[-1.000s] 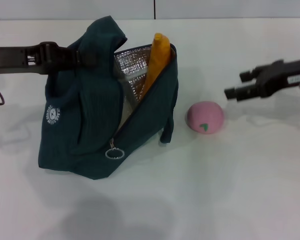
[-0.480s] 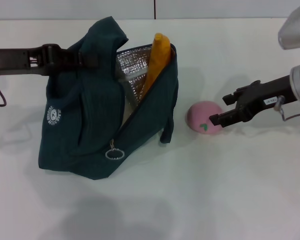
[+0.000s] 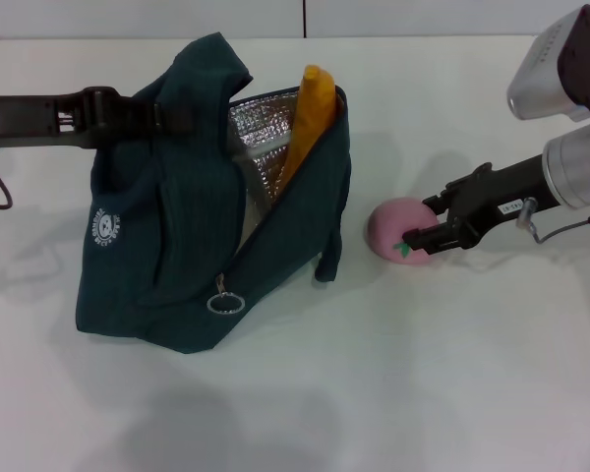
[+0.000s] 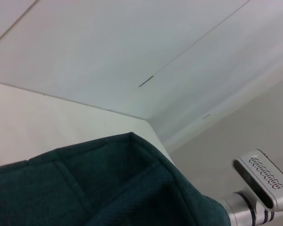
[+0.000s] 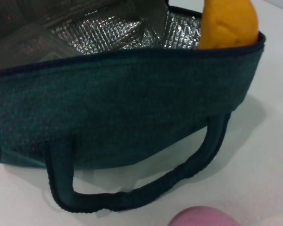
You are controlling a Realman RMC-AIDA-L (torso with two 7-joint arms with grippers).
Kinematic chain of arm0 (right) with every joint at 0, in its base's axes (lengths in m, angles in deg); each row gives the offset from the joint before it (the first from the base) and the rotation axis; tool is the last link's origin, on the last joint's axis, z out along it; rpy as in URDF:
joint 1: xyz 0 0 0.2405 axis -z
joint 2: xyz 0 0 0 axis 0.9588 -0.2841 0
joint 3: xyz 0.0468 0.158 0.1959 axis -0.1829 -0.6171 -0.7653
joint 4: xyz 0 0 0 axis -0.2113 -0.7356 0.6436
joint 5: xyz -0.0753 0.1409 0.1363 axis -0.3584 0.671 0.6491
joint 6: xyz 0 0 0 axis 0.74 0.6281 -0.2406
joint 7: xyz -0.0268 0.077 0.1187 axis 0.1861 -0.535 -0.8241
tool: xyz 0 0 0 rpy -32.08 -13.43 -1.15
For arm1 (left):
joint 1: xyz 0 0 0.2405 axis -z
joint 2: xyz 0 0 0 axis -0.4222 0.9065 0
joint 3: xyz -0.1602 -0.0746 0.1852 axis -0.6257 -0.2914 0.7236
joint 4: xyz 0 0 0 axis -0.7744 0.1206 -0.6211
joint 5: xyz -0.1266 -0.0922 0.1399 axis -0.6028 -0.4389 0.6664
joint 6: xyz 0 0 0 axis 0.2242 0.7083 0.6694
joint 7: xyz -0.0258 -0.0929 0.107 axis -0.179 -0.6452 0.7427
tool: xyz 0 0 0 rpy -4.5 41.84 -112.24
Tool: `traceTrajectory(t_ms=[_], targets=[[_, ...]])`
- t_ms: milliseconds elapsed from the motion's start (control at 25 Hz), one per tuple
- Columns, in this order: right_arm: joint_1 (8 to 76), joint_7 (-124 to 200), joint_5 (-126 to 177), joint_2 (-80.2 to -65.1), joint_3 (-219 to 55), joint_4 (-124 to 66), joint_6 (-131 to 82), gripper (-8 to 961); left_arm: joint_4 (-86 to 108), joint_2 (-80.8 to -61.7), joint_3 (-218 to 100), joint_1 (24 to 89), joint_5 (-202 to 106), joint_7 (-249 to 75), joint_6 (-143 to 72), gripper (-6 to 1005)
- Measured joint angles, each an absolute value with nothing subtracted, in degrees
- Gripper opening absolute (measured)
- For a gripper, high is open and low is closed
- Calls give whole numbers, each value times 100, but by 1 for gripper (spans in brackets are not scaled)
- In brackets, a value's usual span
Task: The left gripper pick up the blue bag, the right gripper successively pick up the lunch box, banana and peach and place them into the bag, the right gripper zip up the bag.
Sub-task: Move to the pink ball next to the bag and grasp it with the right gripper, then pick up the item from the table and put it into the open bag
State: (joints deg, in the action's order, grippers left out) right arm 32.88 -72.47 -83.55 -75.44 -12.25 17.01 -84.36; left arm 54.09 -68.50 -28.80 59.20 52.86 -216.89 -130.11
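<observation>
Peach: the peach [image 3: 398, 230] lies on the white table [image 3: 423, 374], just to the right of the blue bag, with its small green mark facing the camera. It has not shifted over the last second. In the right wrist view only its pink top [image 5: 205, 217] shows, below the bag's loop handle [image 5: 146, 188].

Right gripper: the right gripper [image 3: 418, 224] has come in from the right. A second ago it hung close to the peach; now its two dark fingers are spread, one beside the top of the fruit and one at its lower front. They straddle its right side, and whether they touch it cannot be told.

Blue bag: the blue bag [image 3: 177, 236] stands open on the table, silver lining [image 3: 261, 138] showing, ring zip pull [image 3: 225, 301] low on the front. Position unchanged.

Banana: the banana [image 3: 305, 118] leans upright inside the bag, its tip above the rim, as before.

Left gripper: the left gripper [image 3: 172, 115] is at the bag's raised upper-left fabric, where it was earlier; its fingers are closed on the cloth.
</observation>
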Motion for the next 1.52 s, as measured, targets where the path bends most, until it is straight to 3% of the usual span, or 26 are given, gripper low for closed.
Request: traceTrajectory(t_ms=[200, 760, 1320, 1520], targets=[[3173, -7119, -8353, -7537, -1231, 1533, -8471, 480, 5408, -6849, -2880, 5923, 5286, -21687, -13011, 33], [3261, -6706, -7949, -7520, -1422, 1578, -8588, 173, 5408, -6849, -2881, 5897, 5284, -21668, -13021, 33], [4026, -6123, -6796, -7477, -3349, 2317, -9850, 67, 5408, -6850, -2881, 5890, 5284, -21668, -13024, 33], [3880, -5848, -6024, -7488, -3495, 2235, -10326, 45, 5408, -6855, -2881, 5908, 5285, -21669, -13015, 33]])
